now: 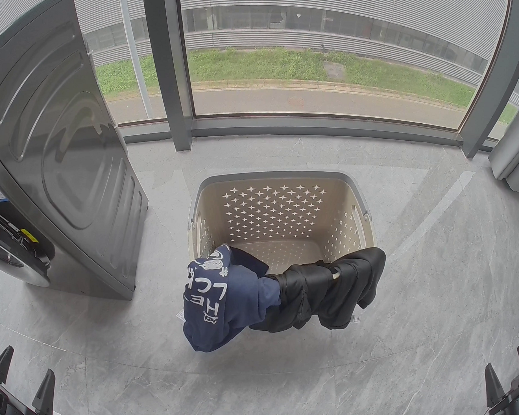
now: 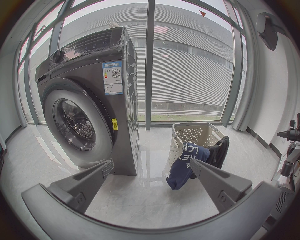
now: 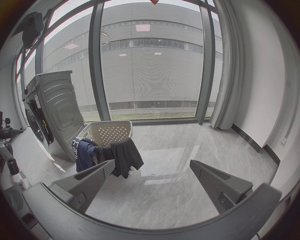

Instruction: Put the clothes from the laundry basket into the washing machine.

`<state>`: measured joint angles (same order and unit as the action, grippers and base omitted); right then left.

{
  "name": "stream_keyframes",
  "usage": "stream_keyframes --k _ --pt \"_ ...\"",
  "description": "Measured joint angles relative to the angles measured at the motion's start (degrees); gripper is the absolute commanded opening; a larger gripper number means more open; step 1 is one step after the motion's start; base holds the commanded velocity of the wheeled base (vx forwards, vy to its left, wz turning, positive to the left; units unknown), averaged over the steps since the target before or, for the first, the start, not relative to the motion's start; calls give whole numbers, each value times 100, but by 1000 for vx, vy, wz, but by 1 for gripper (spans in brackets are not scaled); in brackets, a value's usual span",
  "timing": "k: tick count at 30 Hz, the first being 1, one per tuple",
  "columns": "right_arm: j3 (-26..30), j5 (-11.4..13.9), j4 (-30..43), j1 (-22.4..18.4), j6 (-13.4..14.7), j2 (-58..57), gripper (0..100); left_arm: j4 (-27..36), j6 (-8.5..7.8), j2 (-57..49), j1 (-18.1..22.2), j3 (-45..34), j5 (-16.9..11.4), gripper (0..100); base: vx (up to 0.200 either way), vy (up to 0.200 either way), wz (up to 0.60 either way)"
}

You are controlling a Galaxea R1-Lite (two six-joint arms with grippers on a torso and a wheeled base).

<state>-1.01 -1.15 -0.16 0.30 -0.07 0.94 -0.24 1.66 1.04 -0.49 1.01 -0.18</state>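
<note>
A beige laundry basket (image 1: 282,209) stands on the floor in the middle of the head view. A navy printed garment (image 1: 219,300) and a black garment (image 1: 330,287) hang over its near rim. The grey washing machine (image 1: 64,147) stands to the left, its round drum opening (image 2: 75,125) facing my left wrist camera. My left gripper (image 1: 23,372) is open low at the near left, well short of the basket. My right gripper (image 1: 508,372) is open at the near right, also apart from it. Both hold nothing. In the wrist views the left gripper (image 2: 150,168) and right gripper (image 3: 151,168) show spread fingers.
Tall windows with grey frames (image 1: 168,66) run behind the basket. A curtain (image 1: 515,152) hangs at the far right. Bare marble floor (image 1: 428,234) lies around the basket and between it and the washing machine.
</note>
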Motion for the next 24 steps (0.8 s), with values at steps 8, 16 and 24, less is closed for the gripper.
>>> stream_keyframes --k 8,16,24 --pt "0 0 0 5 0 0 100 4 15 0 2 0 0 100 0 -75 0" --pt "0 2 -2 2 0 0 100 4 17 0 -4 0 0 100 75 0 0" --pt "0 0 0 0 0 -1 100 2 17 0 -4 0 0 100 150 0 0"
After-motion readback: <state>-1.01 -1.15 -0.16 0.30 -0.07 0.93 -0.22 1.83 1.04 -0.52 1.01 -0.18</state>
